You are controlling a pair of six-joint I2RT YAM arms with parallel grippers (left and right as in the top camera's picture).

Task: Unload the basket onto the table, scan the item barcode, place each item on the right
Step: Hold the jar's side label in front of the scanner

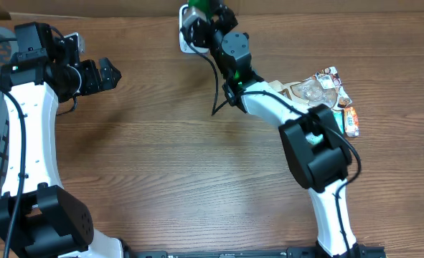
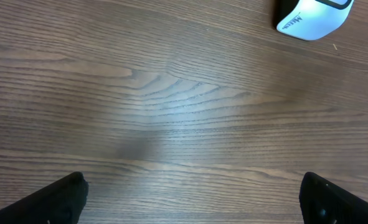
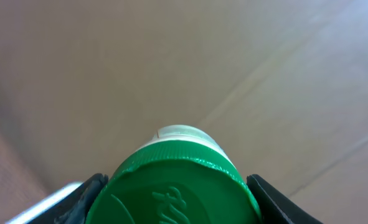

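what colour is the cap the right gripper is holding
Green cap, clearest in the right wrist view.

A short dark word is showing on the white scanner [image 2: 311, 17] at the upper right of the left wrist view, slanting along its lower left edge. Its letters are coming out too small and blurred to make out for sure. Raised script is running across the green cap [image 3: 177, 186] at the bottom of the right wrist view, but the frame edge is cutting it off, so only the tops of a few strokes are showing. In the overhead view, the packets [image 1: 332, 79] at the right are carrying colourful print, all of it too small to read.
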